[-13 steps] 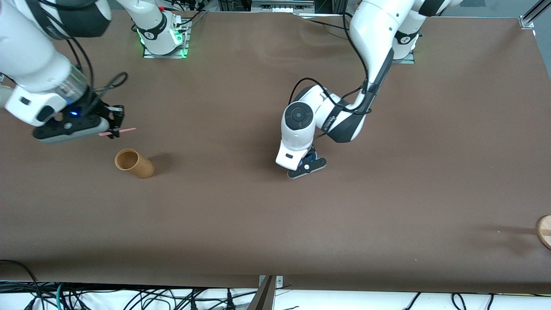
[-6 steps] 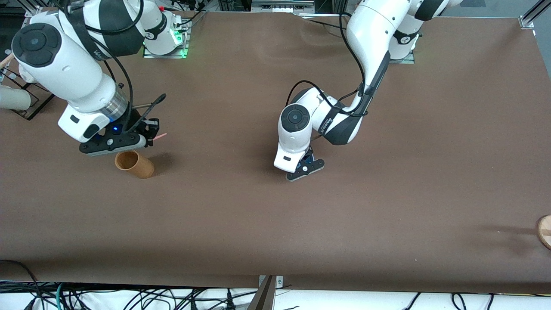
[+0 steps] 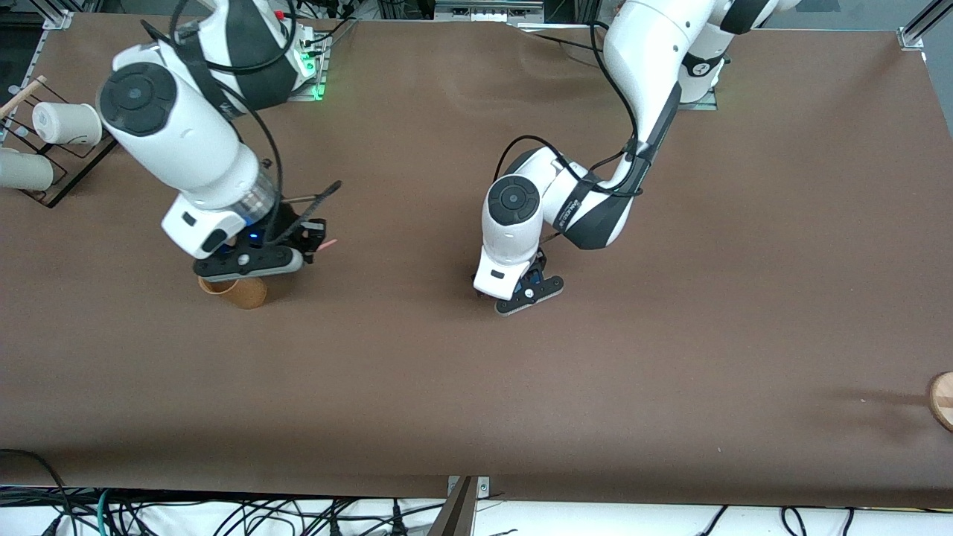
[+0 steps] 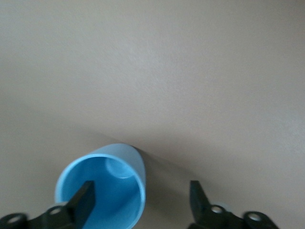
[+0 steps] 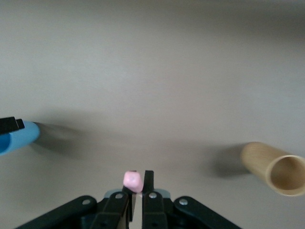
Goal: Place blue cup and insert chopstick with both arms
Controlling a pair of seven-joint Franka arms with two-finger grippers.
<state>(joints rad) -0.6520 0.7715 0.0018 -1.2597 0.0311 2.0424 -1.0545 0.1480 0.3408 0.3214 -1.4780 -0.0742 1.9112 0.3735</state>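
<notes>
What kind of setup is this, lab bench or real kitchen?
Most likely a robotics lab bench, not a kitchen: two white arms bolted along one edge of a bare brown table, loose cables hanging off the edge nearest the front camera, and only test props out, such as the tan cup.

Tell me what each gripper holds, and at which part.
The right gripper pinches the pink chopstick near one end. The left gripper is open; one finger is inside the blue cup.
</notes>
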